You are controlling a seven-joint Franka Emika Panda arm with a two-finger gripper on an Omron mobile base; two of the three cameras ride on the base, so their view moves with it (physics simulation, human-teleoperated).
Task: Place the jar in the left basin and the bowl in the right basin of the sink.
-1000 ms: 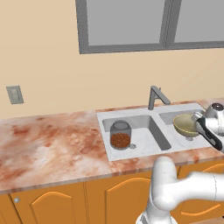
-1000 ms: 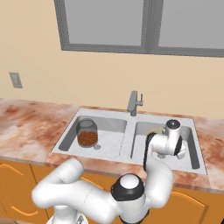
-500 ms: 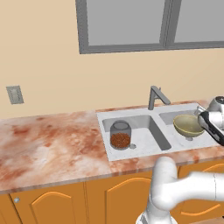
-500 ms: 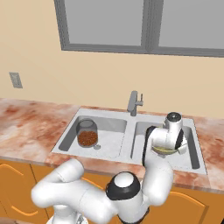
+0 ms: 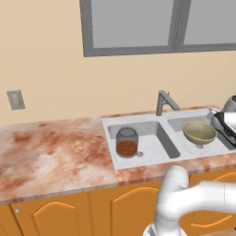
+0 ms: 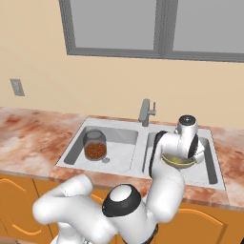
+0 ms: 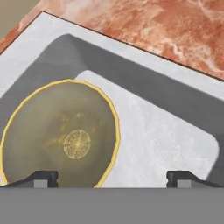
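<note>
The olive-tan bowl [image 5: 199,132] [image 7: 61,135] rests upright on the floor of the right basin [image 5: 213,148] of the sink [image 5: 138,162]. My gripper [image 7: 112,179] [image 5: 221,125] hovers just above the bowl's right side. It is open, with its tips spread wide and nothing held between them. In the right base view the hand covers part of the bowl [image 6: 175,162]. The glass jar [image 5: 126,142] [image 6: 95,145] of reddish-brown granules stands upright in the left basin [image 5: 150,133], beside its small drain.
An angular grey faucet [image 5: 164,102] rises behind the divider. Reddish marble counter [image 5: 50,152] stretches left of the sink and continues past its right rim [image 7: 175,26]. A wall outlet [image 5: 15,99] and a window [image 5: 138,23] sit above.
The hand has lifted a little up and away from the bowl, and its jaws have spread slightly wider. Bowl and jar stay where they were.
</note>
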